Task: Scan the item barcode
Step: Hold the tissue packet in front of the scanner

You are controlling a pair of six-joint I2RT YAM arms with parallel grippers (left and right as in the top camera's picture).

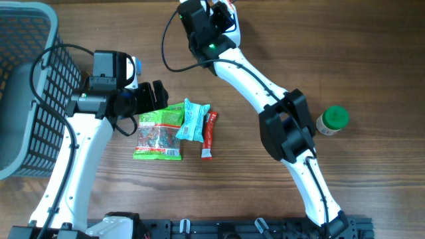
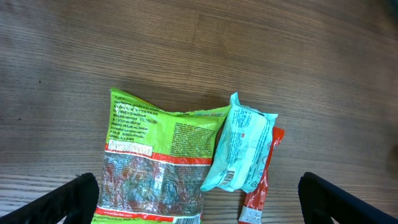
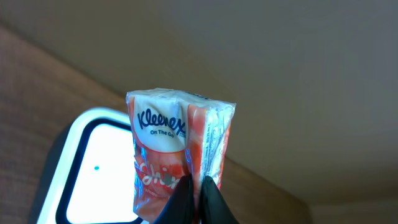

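Note:
My right gripper (image 3: 199,193) is shut on the lower edge of a red and white Kleenex tissue pack (image 3: 177,143), held upright beside a lit white scanner window (image 3: 87,174). From overhead that gripper (image 1: 222,10) is at the table's far edge. My left gripper (image 1: 161,96) stands open and holds nothing. It hovers over a green snack bag (image 2: 155,162), a teal packet (image 2: 242,149) and a red stick pack (image 2: 261,190), which lie together on the table. The black fingers (image 2: 71,202) stand wide on either side of the pile.
A grey mesh basket (image 1: 26,79) stands at the left edge. A small bottle with a green cap (image 1: 332,121) stands at the right, beside the right arm. The green bag (image 1: 158,136), teal packet (image 1: 192,121) and red stick (image 1: 208,136) lie mid-table.

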